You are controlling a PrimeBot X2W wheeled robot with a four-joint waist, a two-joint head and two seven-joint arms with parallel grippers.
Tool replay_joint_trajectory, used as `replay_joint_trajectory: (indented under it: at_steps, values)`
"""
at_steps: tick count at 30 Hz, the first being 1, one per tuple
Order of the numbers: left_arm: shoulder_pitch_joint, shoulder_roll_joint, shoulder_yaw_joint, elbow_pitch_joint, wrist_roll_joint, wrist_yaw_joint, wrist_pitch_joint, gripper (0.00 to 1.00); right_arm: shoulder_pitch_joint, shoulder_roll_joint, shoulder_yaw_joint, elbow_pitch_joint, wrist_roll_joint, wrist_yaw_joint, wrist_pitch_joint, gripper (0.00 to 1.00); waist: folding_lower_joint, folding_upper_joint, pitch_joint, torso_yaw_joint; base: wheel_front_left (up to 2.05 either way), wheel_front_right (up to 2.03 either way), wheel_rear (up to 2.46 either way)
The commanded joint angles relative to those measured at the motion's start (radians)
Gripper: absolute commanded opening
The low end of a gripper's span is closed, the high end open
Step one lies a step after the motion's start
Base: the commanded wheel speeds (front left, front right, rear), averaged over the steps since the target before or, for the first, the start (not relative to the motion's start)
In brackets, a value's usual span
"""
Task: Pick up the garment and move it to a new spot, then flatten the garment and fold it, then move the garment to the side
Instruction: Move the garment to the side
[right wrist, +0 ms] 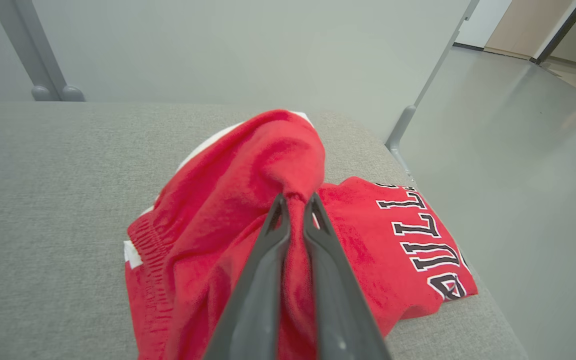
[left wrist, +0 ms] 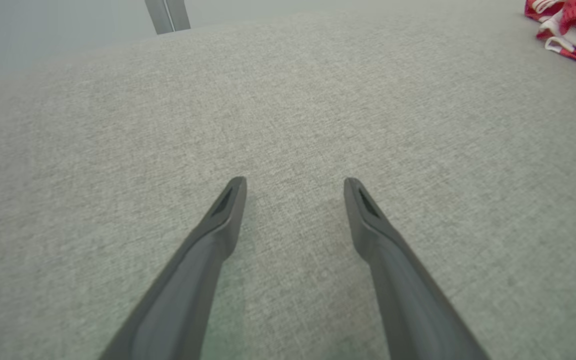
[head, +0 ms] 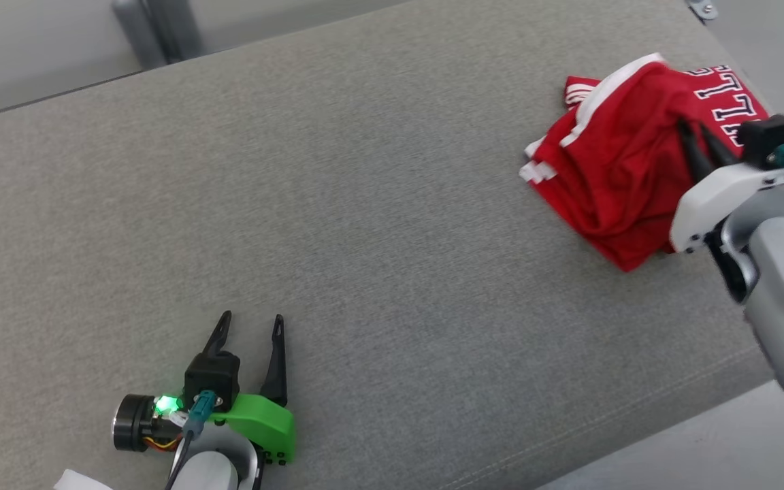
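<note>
the right gripper (right wrist: 296, 198) pinches the red shorts (head: 610, 170) at the far right, and the left gripper (head: 252, 316) is wide open.

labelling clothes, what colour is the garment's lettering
Black and white lettering on the red fabric garment; clearest in the right wrist view.
</note>
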Motion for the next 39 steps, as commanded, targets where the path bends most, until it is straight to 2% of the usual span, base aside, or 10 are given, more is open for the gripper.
replay_joint_trajectory:
  at_steps: [1,7,8,9,10,14,20,24,30,39]
  values:
    - [-0.021,0.007,0.004,-0.004,0.009,-0.001,0.0,1.0,-0.031,-0.03,-0.026,0.027,-0.017,-0.001,0.0,0.0,0.0,-0.0001,0.06,0.104,0.0,0.0,0.0]
    - [-0.036,0.006,0.0,-0.014,0.01,0.004,0.0,1.0,-0.1,-0.163,-0.198,0.145,-0.152,-0.001,0.0,0.0,0.0,-0.0001,0.087,0.164,0.0,0.0,0.0]
    - [-0.038,0.006,0.0,-0.016,0.009,0.009,0.0,1.0,-0.102,-0.179,-0.237,0.153,-0.181,-0.001,0.0,0.29,0.0,-0.0001,0.09,0.169,0.0,0.0,0.0]
    - [-0.04,0.006,0.002,-0.019,0.006,0.012,0.0,1.0,-0.099,-0.192,-0.284,0.154,-0.213,-0.001,0.0,0.94,0.0,-0.0001,0.093,0.172,0.0,0.0,0.0]
    - [-0.039,0.006,0.004,-0.021,0.005,0.013,0.0,1.0,-0.092,-0.196,-0.322,0.149,-0.241,-0.001,0.0,1.0,0.0,-0.0001,0.094,0.174,0.0,0.0,0.0]
    - [-0.036,0.007,0.017,-0.029,0.002,0.022,0.001,1.0,-0.047,-0.164,-0.493,0.065,-0.341,-0.001,0.0,1.0,0.0,-0.0001,0.096,0.176,0.0,0.0,0.0]
    - [-0.015,0.006,0.037,-0.062,0.008,0.033,0.0,1.0,0.044,0.033,-0.573,-0.205,-0.37,-0.001,0.0,1.0,0.0,-0.0001,0.067,0.173,0.0,0.0,0.0]
    - [0.002,0.007,0.04,-0.078,-0.002,0.036,0.0,1.0,0.133,0.132,-0.528,-0.365,-0.334,-0.001,0.0,1.0,0.0,-0.0001,0.039,0.187,0.0,0.0,0.0]
    - [0.024,0.006,0.031,-0.094,-0.024,0.043,0.0,1.0,0.312,0.208,-0.446,-0.542,-0.3,-0.001,0.0,1.0,0.0,-0.0001,-0.014,0.237,0.0,0.0,0.0]
    - [0.074,0.006,0.038,-0.09,-0.04,0.059,0.0,1.0,0.525,0.277,-0.403,-0.559,-0.284,-0.001,0.0,1.0,0.0,-0.0001,-0.096,0.308,0.0,0.0,0.0]
